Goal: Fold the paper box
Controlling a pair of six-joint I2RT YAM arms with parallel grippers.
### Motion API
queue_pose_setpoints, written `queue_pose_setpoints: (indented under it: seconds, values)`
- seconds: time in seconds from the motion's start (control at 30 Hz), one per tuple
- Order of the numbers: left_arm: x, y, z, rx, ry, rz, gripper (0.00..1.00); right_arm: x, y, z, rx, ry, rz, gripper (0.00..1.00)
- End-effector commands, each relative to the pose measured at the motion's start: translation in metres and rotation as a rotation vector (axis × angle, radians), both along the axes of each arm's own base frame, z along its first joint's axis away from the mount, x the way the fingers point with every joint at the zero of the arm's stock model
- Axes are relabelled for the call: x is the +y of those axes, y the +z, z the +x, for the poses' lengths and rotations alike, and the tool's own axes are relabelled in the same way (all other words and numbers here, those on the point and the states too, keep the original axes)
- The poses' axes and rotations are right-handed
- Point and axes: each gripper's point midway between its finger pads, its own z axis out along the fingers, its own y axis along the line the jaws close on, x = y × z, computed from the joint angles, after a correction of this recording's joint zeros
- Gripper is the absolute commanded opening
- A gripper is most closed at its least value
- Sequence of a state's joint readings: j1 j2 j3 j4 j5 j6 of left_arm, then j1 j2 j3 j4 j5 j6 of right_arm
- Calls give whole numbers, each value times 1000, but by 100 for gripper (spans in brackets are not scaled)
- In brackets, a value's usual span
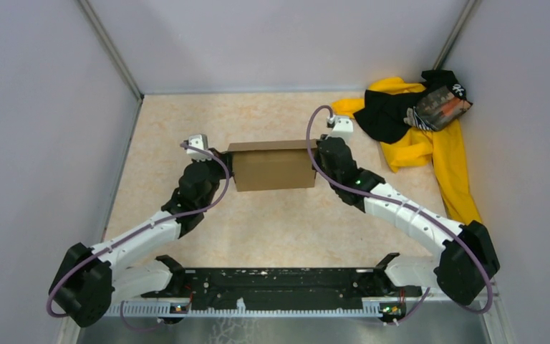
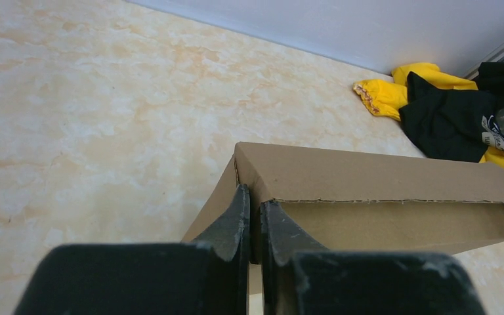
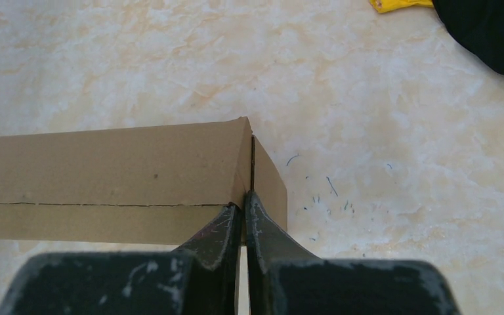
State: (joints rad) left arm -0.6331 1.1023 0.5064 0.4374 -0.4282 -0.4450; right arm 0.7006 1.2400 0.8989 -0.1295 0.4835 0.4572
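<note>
The paper box (image 1: pixel 272 167) is plain brown cardboard, standing in the middle of the table between my two arms. My left gripper (image 1: pixel 222 163) is shut on the box's left end wall; in the left wrist view the fingertips (image 2: pixel 241 203) pinch that cardboard wall (image 2: pixel 367 177) at the corner. My right gripper (image 1: pixel 316 154) is shut on the right end wall; in the right wrist view its jaws (image 3: pixel 244 203) close on the thin cardboard edge beside the folded side panel (image 3: pixel 105 167). The box's inside is hidden from all views.
A pile of yellow and black clothing (image 1: pixel 419 125) lies at the back right, also in the left wrist view (image 2: pixel 453 105). Grey walls enclose the table on three sides. The black rail (image 1: pixel 279 287) with the arm bases runs along the near edge.
</note>
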Motion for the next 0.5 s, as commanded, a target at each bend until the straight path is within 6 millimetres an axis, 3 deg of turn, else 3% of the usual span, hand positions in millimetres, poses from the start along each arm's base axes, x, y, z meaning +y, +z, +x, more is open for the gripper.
queue_pose_setpoints:
  seconds: [0.0, 0.13, 0.37, 0.47]
  values:
    - [-15, -142, -87, 477, -261, 177, 0, 14, -89, -60, 288, 177, -60, 0]
    - [-15, -143, -84, 484, -258, 188, 1, 10, -94, -62, 294, 174, -69, 0]
    - [-17, -140, -80, 482, -258, 200, 14, 7, -89, -62, 284, 163, -69, 1]
    - [-17, -137, -80, 478, -256, 200, 20, 6, -84, -63, 276, 160, -67, 10]
